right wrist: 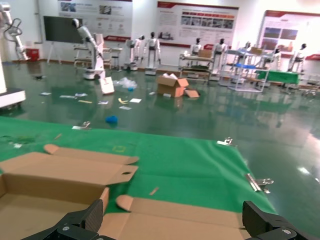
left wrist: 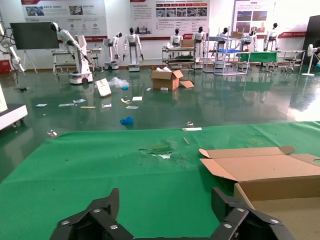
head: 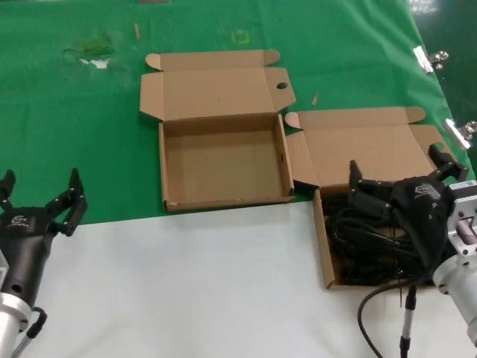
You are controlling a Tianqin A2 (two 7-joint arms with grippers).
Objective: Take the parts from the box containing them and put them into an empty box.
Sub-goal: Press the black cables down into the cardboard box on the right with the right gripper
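The black power cables (head: 369, 239) lie coiled in the right brown box (head: 322, 242), whose lid (head: 365, 145) lies open behind it. My right gripper (head: 402, 173) is open and hovers over that box's back edge, above the cables; its fingertips (right wrist: 95, 212) frame the open lid (right wrist: 200, 227) in the right wrist view. The empty box (head: 223, 160) stands open at the centre on the green cloth, also in the right wrist view (right wrist: 45, 185) and the left wrist view (left wrist: 280, 187). My left gripper (head: 41, 186) is open and empty at the near left, well left of the empty box.
A green cloth (head: 74, 134) covers the far half of the table and a white surface (head: 186, 283) the near half. Metal clips (head: 428, 58) hold the cloth at the right edge. A thin grey-tipped cable (head: 406, 313) hangs by my right arm.
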